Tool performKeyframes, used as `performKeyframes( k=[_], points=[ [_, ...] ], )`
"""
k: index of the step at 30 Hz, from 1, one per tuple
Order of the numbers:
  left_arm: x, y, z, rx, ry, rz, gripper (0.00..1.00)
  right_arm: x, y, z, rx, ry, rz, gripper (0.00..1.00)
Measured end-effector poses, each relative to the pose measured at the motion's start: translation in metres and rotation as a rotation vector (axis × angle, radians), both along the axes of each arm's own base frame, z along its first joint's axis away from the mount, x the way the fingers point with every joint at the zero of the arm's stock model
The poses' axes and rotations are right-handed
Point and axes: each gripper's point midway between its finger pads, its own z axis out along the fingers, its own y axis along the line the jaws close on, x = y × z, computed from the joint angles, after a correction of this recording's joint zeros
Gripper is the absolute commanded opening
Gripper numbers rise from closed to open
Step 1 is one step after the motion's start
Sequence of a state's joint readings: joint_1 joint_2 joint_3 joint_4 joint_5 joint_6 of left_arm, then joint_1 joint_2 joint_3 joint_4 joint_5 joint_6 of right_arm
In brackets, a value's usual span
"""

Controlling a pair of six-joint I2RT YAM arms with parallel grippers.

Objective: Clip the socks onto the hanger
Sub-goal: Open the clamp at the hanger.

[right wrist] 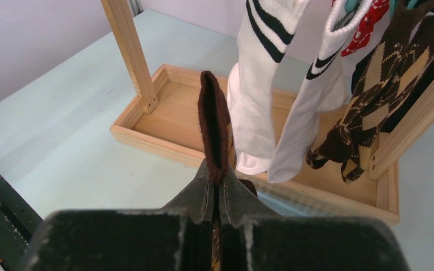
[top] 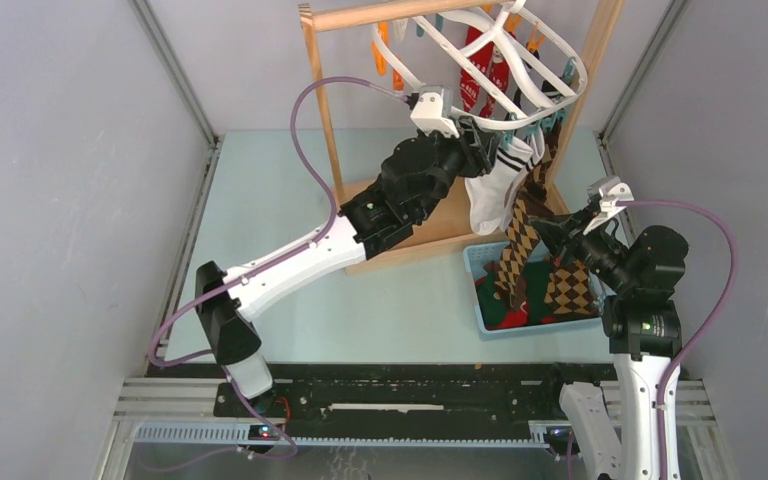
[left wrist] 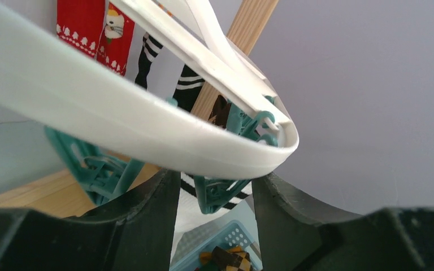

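Top external. Shows the hanger (top: 397, 60), a white plastic oval with curved inner ribs, hanging tilted from the crossbar of a wooden rack (top: 322, 110) at the far side of the table. Finds orange and teal clips round its rim, and clipped there a red sock (top: 475, 70) with white pattern and a white sock (top: 495, 190) with black stripes at the cuff. Puts the left gripper (top: 485, 135) right up at the near rim, just above the white sock. Places the right gripper (top: 548, 232) lower, over a blue basket (top: 472, 275) of latticed plastic, clenched on the top of an argyle sock (top: 516, 250): brown and tan diamonds, dangling limp toward more socks heaped in the basket.

Left wrist. Looks up along the smooth, glossy band of the rim. Shows the black fingers (left wrist: 147, 214) half open and closing, with a teal clip (left wrist: 220, 192) of thin openwork plastic hanging between them just under the rim; cannot tell whether either finger touches it.

Right wrist. Shows the fingers pressed flat together on the argyle sock's fuzzy dark-brown cuff, standing up as a narrow folded edge. Beyond, has two soft white socks and a hung argyle pair (right wrist: 367, 101) draping over the rack's pale wooden tray (right wrist: 175, 124).
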State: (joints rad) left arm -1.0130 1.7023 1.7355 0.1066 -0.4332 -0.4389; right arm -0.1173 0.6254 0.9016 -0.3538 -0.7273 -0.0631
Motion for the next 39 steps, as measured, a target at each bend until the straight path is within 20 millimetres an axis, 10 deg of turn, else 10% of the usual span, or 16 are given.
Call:
performKeyframes(
  k=[15,24,39],
  points=[
    [0.003,-0.002,0.004,0.011,-0.017,0.000,0.34,0.000,0.000,0.000,0.000,0.000,0.000,0.00],
    [0.002,-0.002,0.014,0.008,-0.019,-0.006,0.01,0.000,0.000,0.000,-0.001,0.000,0.001,0.00],
    [-0.001,0.007,0.027,-0.015,0.057,0.014,0.10,-0.003,0.033,0.003,-0.030,-0.028,0.136,0.00]
  ],
)
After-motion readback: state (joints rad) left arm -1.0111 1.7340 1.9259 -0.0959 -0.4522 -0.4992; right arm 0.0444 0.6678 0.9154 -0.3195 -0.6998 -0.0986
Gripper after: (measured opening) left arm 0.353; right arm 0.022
